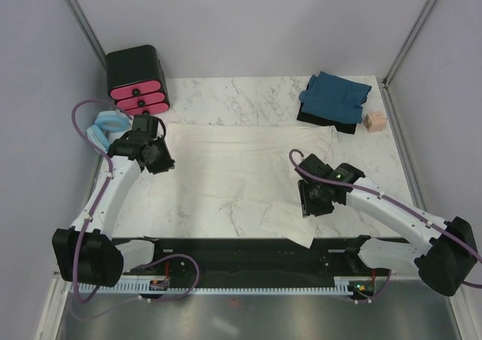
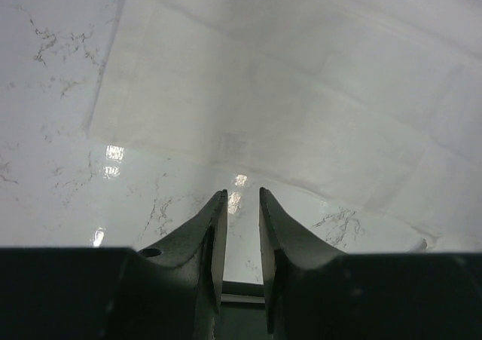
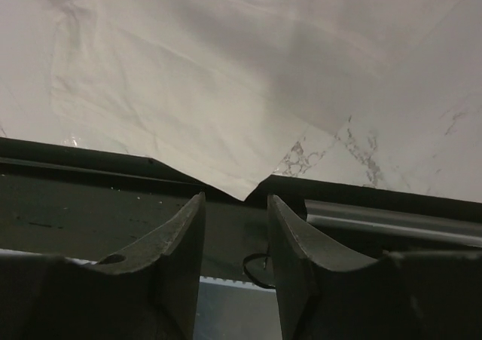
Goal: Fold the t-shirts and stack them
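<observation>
Item 1: cream-white t-shirt (image 1: 241, 170), spread flat on table (image 1: 226, 102), so you've got edges for folding.
Item 2: teal t-shirt (image 1: 335, 95), folded, far-right corner; prob. the stack top.
L gripper (image 2: 241, 193) near the white shirt's left edge, jaws slightly apart, empty.
R gripper (image 3: 235, 198) at its near-right corner, jaws apart, empty.

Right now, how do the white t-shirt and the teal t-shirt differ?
The white t-shirt lies spread out mid-table; the teal t-shirt sits bunched small at far right. The white t-shirt rests on the marble table; the teal t-shirt on a folded black t-shirt. Both are plain cloth.
</observation>
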Motion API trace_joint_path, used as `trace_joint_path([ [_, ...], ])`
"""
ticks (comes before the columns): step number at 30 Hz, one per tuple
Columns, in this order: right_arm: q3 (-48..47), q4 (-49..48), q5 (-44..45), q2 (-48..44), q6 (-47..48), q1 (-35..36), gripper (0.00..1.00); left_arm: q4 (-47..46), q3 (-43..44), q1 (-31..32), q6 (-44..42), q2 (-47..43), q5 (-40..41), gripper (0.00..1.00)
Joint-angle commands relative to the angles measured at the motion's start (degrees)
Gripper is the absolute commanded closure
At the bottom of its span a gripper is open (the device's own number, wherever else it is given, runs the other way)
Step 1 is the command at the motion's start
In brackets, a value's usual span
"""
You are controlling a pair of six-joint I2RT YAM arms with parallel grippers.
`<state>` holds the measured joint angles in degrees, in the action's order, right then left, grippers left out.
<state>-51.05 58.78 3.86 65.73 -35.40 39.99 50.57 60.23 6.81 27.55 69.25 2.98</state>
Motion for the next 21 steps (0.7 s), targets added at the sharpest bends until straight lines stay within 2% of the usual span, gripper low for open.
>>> trace_joint_path([
  [1, 3.58, -1.22, -0.52, -1.57, -6.78, 5.00, 0.53, -0.82, 0.15, -0.22, -0.83, -1.49, 1.23, 0.69],
  [7, 11.05, -1.83, -0.43, -5.44, -12.15, 10.37, 0.53, 0.32, -0.72, -0.22, -0.83, -2.54, 1.24, 0.70],
  [13, 13.69, -4.38, 1.32, -3.95, -14.16, 12.48, 0.51, 0.85, -0.72, -0.22, -1.18, -2.72, 0.97, 0.70],
  [21, 9.39, -2.62, 5.63, 7.47, -17.07, 14.94, 0.50, 2.08, 0.50, -0.22, -1.71, -3.25, 1.59, 0.70],
])
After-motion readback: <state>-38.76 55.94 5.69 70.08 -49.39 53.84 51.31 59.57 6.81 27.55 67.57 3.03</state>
